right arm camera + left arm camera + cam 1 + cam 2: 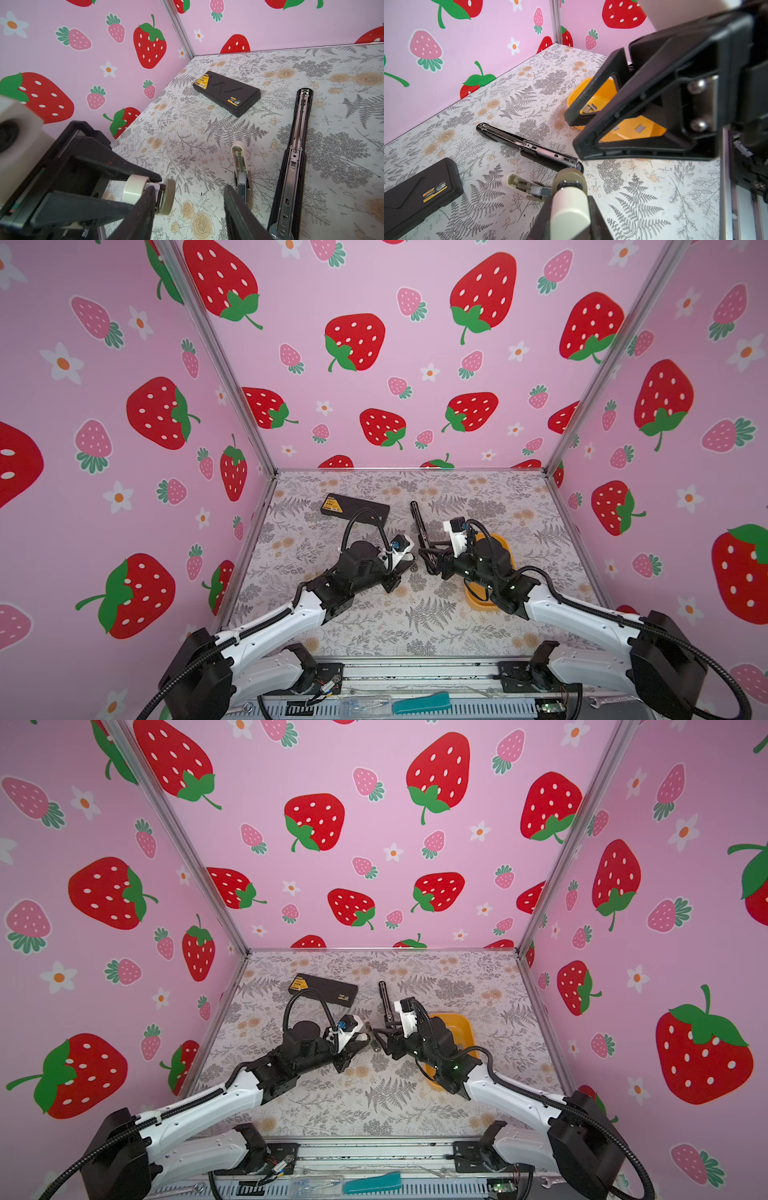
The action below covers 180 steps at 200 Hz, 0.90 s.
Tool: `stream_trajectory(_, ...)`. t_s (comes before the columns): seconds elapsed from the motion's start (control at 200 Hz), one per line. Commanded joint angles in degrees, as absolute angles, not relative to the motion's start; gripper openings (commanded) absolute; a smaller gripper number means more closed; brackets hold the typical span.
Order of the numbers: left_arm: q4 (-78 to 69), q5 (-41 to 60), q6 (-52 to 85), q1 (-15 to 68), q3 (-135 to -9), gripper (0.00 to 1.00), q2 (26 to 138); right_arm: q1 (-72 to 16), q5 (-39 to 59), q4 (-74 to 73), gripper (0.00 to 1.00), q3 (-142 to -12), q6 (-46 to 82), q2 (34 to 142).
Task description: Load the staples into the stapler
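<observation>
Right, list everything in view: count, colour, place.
case: one, black with yellow labels, far left.
long stapler: one, black, opened flat, centre.
small stapler: one, cream, opened, beside the long one's near end.
tray: one, orange, right side.
staples: several strips, silver-grey, in the tray; some hidden.
cream piece: one, cream and tan, spool-shaped, unidentified, in the left gripper.
table: one, grey floral print.
left gripper: one, black, shut on the cream piece.
right gripper: one, black, jaws apart, empty, near the small stapler.

We note silver staple strips (589, 108) loose in the yellow tray (604, 93), right. The cream stapler (241, 166) and black stapler (295, 162) sit opened mid-table.
</observation>
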State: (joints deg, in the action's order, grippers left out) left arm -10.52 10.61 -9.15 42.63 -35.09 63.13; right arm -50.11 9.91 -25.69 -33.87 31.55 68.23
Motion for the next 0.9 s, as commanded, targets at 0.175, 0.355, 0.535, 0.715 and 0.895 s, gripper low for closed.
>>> stream_trajectory(0.175, -11.56, 11.8, -9.14, 42.46, -36.23, 0.0, 64.14, -50.97, 9.1, -25.13, 0.54, -37.09, 30.41, 71.33)
stream_trajectory(0.355, -11.51, 12.4, -8.81, 42.46, -36.3, 0.0, 64.17, -51.2, 8.99, -24.34, 0.53, -38.09, 30.61, 73.58)
stream_trajectory(0.535, -12.86, 12.06, -8.37, 42.45, -35.51, 0.0, 63.58, -51.42, 8.81, -23.8, 0.52, -38.88, 30.85, 75.77)
stream_trajectory(0.715, -12.61, 11.59, -8.21, 42.5, -35.68, 0.0, 63.37, -51.59, 8.74, -22.76, 0.48, -39.98, 30.77, 77.55)
stream_trajectory(0.895, -13.71, 10.78, -7.35, 42.45, -34.82, 0.0, 62.52, -51.78, 8.23, -22.41, 0.46, -40.34, 30.75, 78.53)
